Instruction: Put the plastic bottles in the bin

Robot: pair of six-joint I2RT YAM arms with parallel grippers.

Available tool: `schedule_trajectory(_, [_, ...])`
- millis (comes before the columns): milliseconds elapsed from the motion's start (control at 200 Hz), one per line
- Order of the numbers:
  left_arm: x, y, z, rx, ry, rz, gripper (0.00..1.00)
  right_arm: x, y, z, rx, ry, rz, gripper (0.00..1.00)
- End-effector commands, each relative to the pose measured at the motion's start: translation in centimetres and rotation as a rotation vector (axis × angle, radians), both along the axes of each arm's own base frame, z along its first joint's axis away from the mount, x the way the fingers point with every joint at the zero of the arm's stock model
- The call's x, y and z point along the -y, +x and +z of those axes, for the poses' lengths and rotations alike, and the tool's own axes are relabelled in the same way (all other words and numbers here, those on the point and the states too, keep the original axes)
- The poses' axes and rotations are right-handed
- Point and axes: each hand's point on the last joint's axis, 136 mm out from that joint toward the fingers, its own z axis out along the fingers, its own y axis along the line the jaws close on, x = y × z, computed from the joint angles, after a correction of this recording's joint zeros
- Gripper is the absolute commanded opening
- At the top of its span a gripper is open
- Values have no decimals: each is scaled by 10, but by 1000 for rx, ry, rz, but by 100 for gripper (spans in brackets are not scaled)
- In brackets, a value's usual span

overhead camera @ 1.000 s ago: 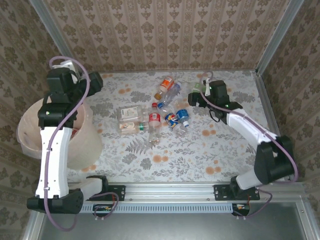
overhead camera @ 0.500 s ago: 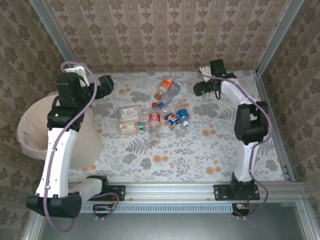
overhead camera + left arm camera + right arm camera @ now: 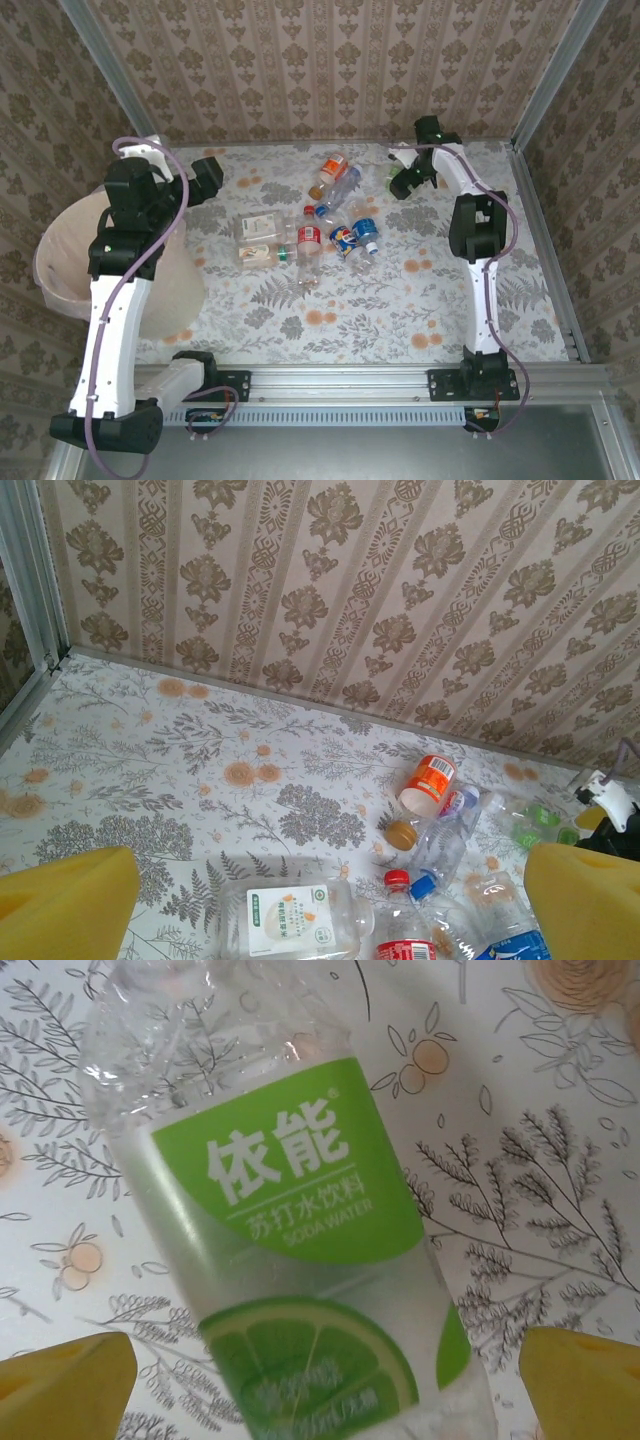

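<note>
While both grippers stand with their jaws wide apart and hold nothing, the flower-printed table (image 3: 400,300) spreads out beneath them. The pale pink bin (image 3: 175,290), lined with a thin clear bag, stands to the left of the left gripper (image 3: 205,172) and nearer the arm bases, partly under that arm. The heap of plastic bottles (image 3: 310,238) lies on the table between the two grippers, to the right of the left one and to the left of the right gripper (image 3: 400,180), well apart from the bin.

Seen from the left gripper (image 3: 330,880), a square clear bottle with a white and green label (image 3: 290,920) lies on its side low between the yellow pads (image 3: 65,900). Further ahead and to the right lies an orange-labelled bottle (image 3: 432,780).

Directly under the right gripper (image 3: 325,1360) lies a green-labelled soda water bottle (image 3: 290,1190) with a lime slice printed on it. It rests on the table between that gripper's yellow pads (image 3: 585,1380), and bare table shows between it and each pad.
</note>
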Motion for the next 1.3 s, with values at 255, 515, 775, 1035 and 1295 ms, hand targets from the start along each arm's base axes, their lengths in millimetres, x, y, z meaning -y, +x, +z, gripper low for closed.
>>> schedule_trajectory(255, [-1,-1,-6,-1,-25,9,100,-16,-16,-21,-94,-14,97,90])
schedule_trajectory(515, [-2,-7,-10,-11,-18,10,100,-13,-14,-19,-53,-67,84,70])
schedule_trajectory(775, [-9,-10,-11,9,-13,44,100,-9,-41,7,-15,-46,89,58])
schedule_trajectory(1035, [0,0,-19,-4,-31,6,100,-12,-56,37,105,24,5,49])
schedule_trajectory(1295, [30,15,-15,10,-149,-127,100,-44,-72,93,256,272,-116,44])
